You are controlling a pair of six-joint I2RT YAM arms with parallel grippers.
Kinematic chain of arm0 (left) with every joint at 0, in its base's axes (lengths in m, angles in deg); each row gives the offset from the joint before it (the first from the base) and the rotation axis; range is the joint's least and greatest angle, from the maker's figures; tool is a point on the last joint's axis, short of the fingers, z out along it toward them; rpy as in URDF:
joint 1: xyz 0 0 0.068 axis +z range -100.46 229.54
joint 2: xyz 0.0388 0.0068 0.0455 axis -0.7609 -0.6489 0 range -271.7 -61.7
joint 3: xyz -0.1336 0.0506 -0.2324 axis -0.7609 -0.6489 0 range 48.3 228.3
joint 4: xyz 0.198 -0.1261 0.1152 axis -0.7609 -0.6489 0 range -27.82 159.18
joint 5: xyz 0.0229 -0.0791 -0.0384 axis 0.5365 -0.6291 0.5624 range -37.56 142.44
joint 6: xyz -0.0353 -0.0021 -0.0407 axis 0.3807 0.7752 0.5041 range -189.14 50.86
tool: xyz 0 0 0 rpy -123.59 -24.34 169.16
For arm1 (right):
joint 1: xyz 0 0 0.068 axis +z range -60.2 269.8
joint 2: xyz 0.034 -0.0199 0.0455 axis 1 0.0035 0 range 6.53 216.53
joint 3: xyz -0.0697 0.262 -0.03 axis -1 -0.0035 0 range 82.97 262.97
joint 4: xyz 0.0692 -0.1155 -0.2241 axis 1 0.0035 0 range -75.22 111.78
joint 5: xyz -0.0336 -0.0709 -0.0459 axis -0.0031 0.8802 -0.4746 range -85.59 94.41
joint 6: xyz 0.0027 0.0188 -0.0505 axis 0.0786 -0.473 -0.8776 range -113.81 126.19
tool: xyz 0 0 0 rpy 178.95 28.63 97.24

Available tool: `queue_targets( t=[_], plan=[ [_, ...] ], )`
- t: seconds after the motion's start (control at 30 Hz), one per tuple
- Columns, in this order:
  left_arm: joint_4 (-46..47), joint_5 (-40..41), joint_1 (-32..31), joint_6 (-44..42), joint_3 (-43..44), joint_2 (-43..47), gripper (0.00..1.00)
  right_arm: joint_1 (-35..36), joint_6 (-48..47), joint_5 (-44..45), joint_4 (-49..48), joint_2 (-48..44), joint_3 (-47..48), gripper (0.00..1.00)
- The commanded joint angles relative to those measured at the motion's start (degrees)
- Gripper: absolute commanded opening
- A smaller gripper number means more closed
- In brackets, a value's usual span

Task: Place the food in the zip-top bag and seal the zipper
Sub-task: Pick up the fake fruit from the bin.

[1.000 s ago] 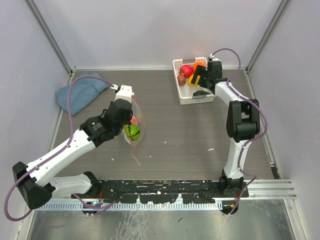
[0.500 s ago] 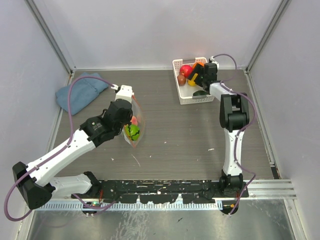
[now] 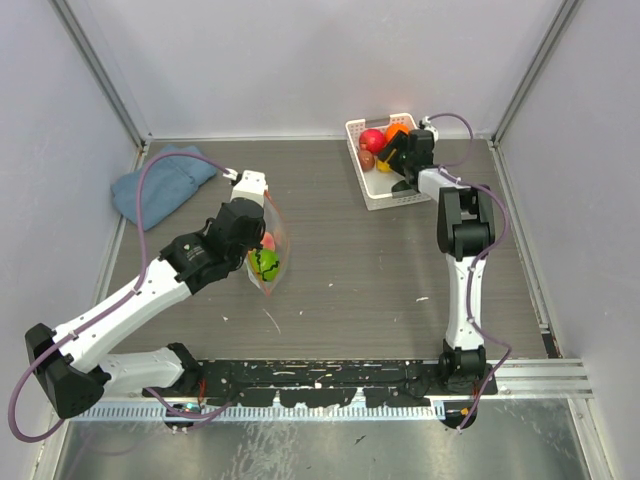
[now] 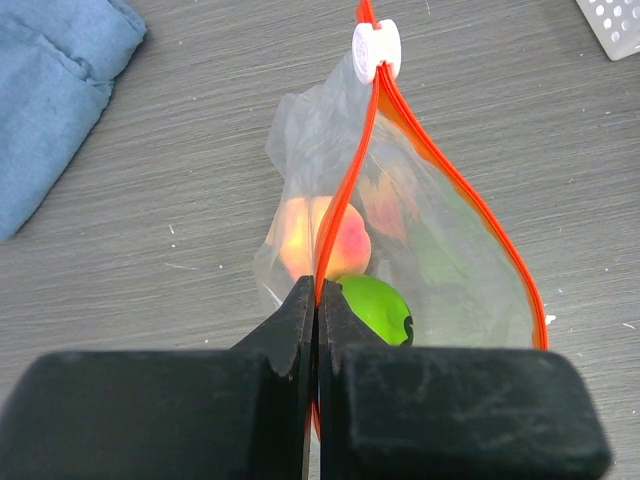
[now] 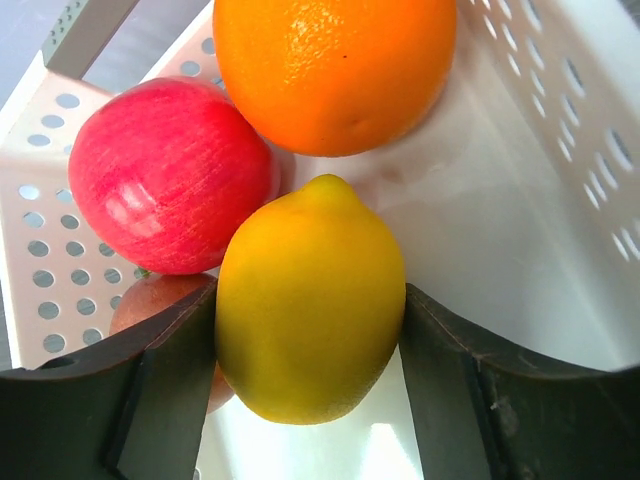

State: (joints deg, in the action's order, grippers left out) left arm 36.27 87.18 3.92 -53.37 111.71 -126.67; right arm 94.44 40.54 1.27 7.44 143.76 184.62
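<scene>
My left gripper [image 3: 258, 235] [image 4: 317, 300] is shut on the red-orange zipper [image 4: 345, 200] of the clear zip-top bag [image 3: 270, 250]. It holds the bag's mouth open, the white slider [image 4: 376, 50] at the far end. A peach [image 4: 318, 237] and a glossy green fruit [image 4: 378, 308] lie inside. My right gripper [image 3: 392, 160] [image 5: 310, 310] reaches into the white basket [image 3: 372, 195]. Its fingers [image 5: 170, 370] press both sides of the yellow fruit [image 5: 310, 300]. A red fruit [image 5: 165, 175], an orange [image 5: 335, 65] and a small brown fruit [image 5: 135, 305] lie beside it.
A blue folded cloth [image 3: 160, 180] lies at the back left, near the bag. The basket's lattice walls [image 5: 560, 150] stand close round my right gripper. Metal frame posts and grey walls bound the table on three sides.
My right arm has swung in toward the back and the gripper has gone deeper into the basket, around the yellow fruit. The left arm and the bag have not moved.
</scene>
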Motion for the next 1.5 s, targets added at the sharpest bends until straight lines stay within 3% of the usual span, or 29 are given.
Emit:
queue_targets(
  t=[0.0, 0.37, 0.7, 1.1, 1.47],
  plan=[
    [2.57, 0.85, 0.37, -0.21, 0.7, 0.5, 0.0, -0.51, -1.26, -0.29, -3.61, -5.87, -3.68, 0.55],
    [2.86, -1.49, 0.36, 0.45, 0.5, 1.51, 0.0, -0.51, -8.1, -1.22, -3.19, -21.26, -15.12, 0.49],
    [2.88, -4.34, 0.4, 1.34, 0.54, 2.66, 0.0, -0.36, -8.66, -7.11, 0.68, -35.61, -24.93, 0.46],
    [3.34, -10.29, 0.37, 2.63, 0.89, 3.93, 0.0, 1.72, -6.22, -15.84, 5.35, -61.65, -43.3, 0.46],
    [2.75, -14.12, 0.42, 4.2, 3.08, 2.56, 0.0, 12.33, -3.95, -19.2, 10.56, -79.07, -49.21, 0.46]
  ],
)
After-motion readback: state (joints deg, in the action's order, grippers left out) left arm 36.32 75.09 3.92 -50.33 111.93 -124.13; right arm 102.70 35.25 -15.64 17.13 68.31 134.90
